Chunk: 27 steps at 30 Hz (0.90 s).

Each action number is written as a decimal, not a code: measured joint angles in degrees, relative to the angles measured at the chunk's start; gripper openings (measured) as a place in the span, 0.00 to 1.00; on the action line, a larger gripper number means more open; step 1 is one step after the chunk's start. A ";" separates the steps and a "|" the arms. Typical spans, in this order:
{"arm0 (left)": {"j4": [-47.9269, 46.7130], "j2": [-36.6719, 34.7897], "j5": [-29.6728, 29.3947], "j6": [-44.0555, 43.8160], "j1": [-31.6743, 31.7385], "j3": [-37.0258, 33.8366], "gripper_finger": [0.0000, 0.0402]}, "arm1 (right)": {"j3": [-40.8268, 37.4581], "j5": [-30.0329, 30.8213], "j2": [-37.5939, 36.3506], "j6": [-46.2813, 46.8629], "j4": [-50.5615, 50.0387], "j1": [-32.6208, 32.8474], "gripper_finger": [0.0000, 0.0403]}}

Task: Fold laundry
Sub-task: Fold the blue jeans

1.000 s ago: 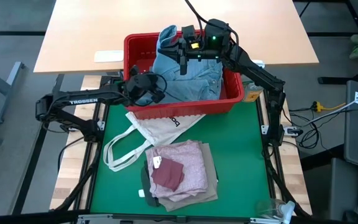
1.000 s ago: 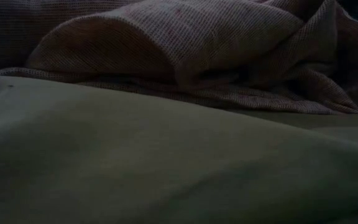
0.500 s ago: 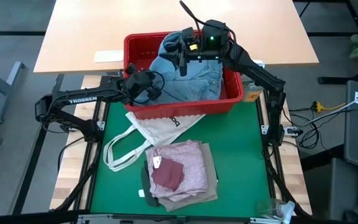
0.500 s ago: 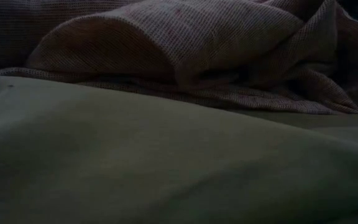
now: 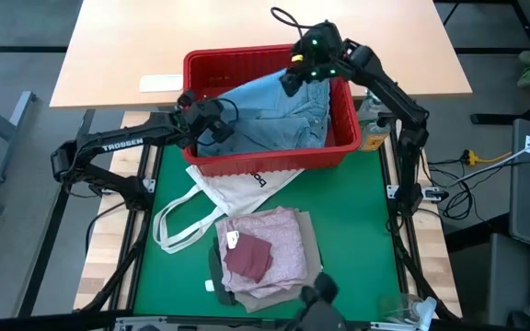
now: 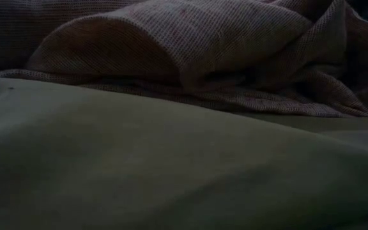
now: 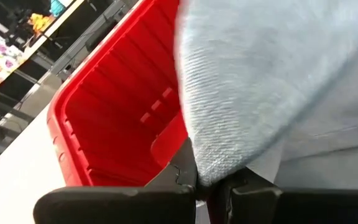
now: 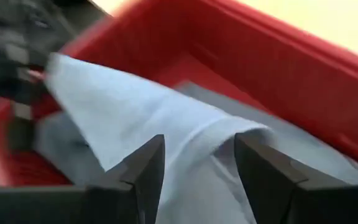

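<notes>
Light blue denim jeans (image 5: 270,110) lie in the red basket (image 5: 343,147) at the table's far side. My left gripper (image 5: 208,112) reaches over the basket's left wall and is shut on the jeans (image 7: 272,81). My right gripper (image 5: 293,81) hangs open over the basket's far right part. Its fingers stand either side of a raised fold of the jeans (image 8: 204,140); whether they touch it I cannot tell. A folded pile lies near the table's front, with the mottled pink top (image 5: 279,241) above the beige trousers (image 5: 313,276). In the low view, pink knit cloth (image 6: 184,51) is seen close up. My left gripper pinches a rounded fold of the jeans (image 7: 205,169) between its two fingers, at the jeans' left end by the basket's left wall. The fingers slant down from the table's left. The denim rises from the hold, and the rest lies in the basket.
A white tote bag (image 5: 217,198) with black lettering lies between the basket and the folded pile, its straps (image 5: 168,230) toward the left. A dark red piece (image 5: 247,260) tops the pile. A dark object (image 5: 316,299) shows at the near edge. Bare green mat (image 5: 357,221) lies on the right.
My right gripper has swung toward the basket's far right corner and tipped downward. The bunch of jeans that stood raised below it has sunk, and the jeans now lie spread across the basket. My left gripper has drawn back a little toward the basket's left wall. A dark object has appeared at the near edge.
</notes>
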 joint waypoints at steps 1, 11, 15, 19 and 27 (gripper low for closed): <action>0.01 0.00 0.02 -0.01 0.34 0.00 0.01 | 0.00 0.86 0.00 0.41 -1.60 -0.80 0.48; 0.01 0.00 3.50 -0.44 1.65 0.00 0.02 | 0.00 5.60 3.71 4.68 -10.18 -4.20 0.48; 0.02 0.00 3.63 -0.48 1.67 0.00 0.02 | -0.02 6.90 7.35 4.71 -12.06 -4.07 0.48; 0.02 0.00 3.65 -0.48 1.65 0.00 0.02 | -0.07 13.65 10.93 4.74 -16.02 -4.14 0.48; 0.02 0.00 3.67 -0.50 1.65 0.00 0.02 | -0.07 23.81 16.94 2.69 -27.58 -4.16 0.48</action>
